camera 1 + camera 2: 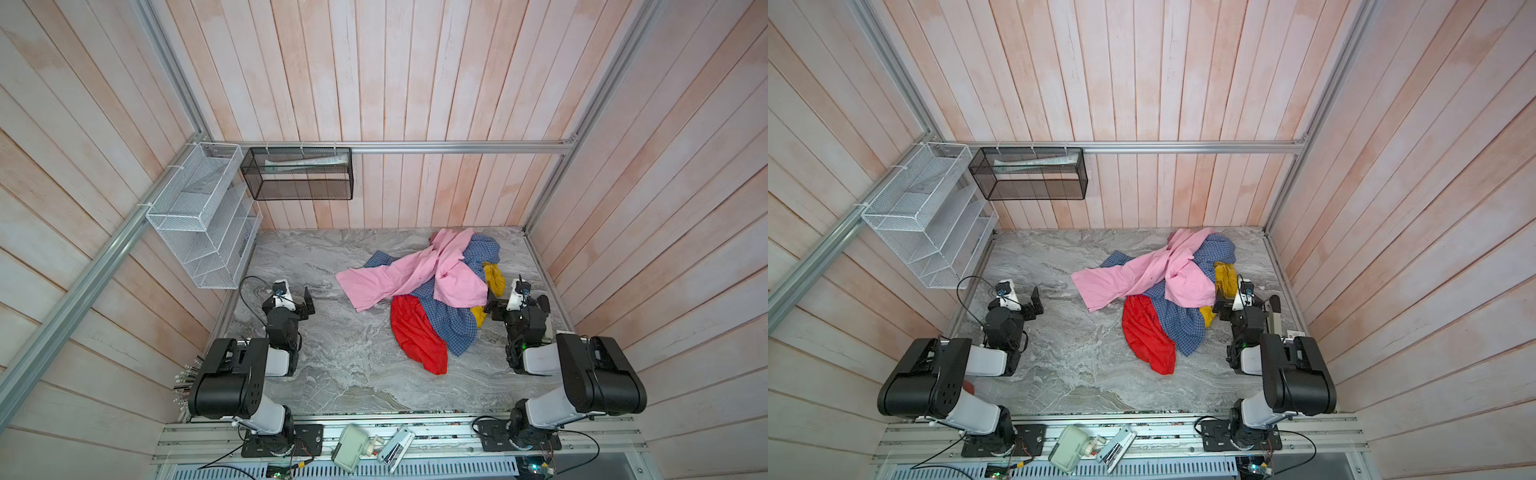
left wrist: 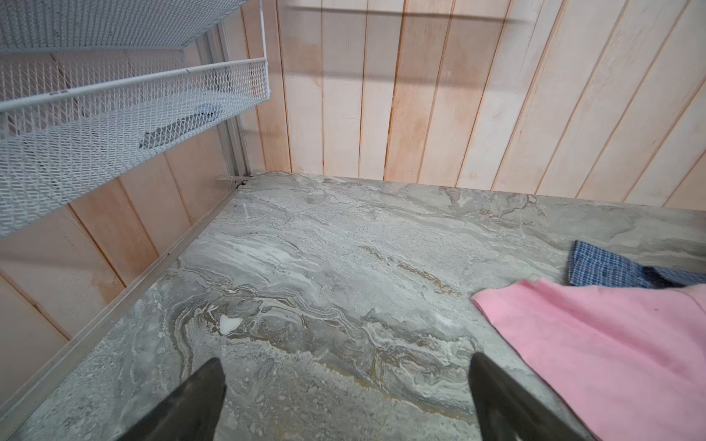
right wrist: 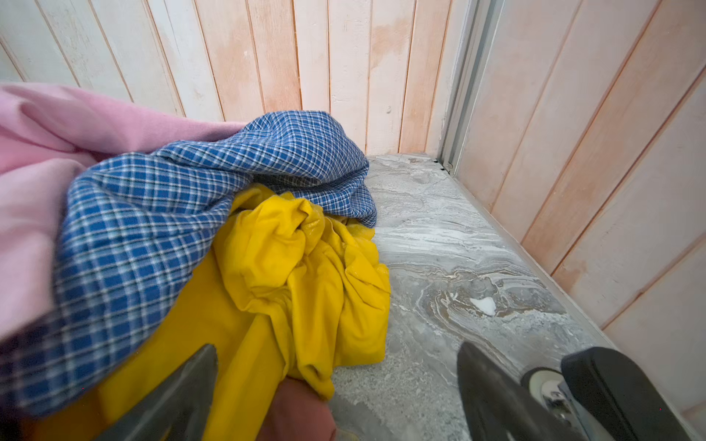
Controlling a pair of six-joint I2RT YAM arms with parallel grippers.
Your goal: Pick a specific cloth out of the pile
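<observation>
In both top views the red cloth [image 1: 415, 334] [image 1: 1148, 332] lies crumpled at the near edge of the pile. Its far end is tucked under the blue checked shirt [image 1: 453, 324]. A large pink garment [image 1: 415, 274] drapes over the top, and a yellow one [image 1: 494, 278] sits on the right. My left gripper [image 1: 308, 302] [image 2: 345, 359] is open over bare marble, well left of the pile. My right gripper [image 1: 492, 306] [image 3: 336, 347] is open at the pile's right edge, with yellow fabric [image 3: 290, 267] lying loose between its fingers. Neither wrist view shows the red cloth.
A white mesh rack [image 1: 199, 216] and a black mesh basket [image 1: 297, 174] hang on the back left walls. Wooden walls close in the marble table [image 1: 340, 353] on three sides. Small devices [image 1: 353, 449] lie on the front rail. A dull reddish-brown fold [image 3: 298, 412] shows under the yellow garment.
</observation>
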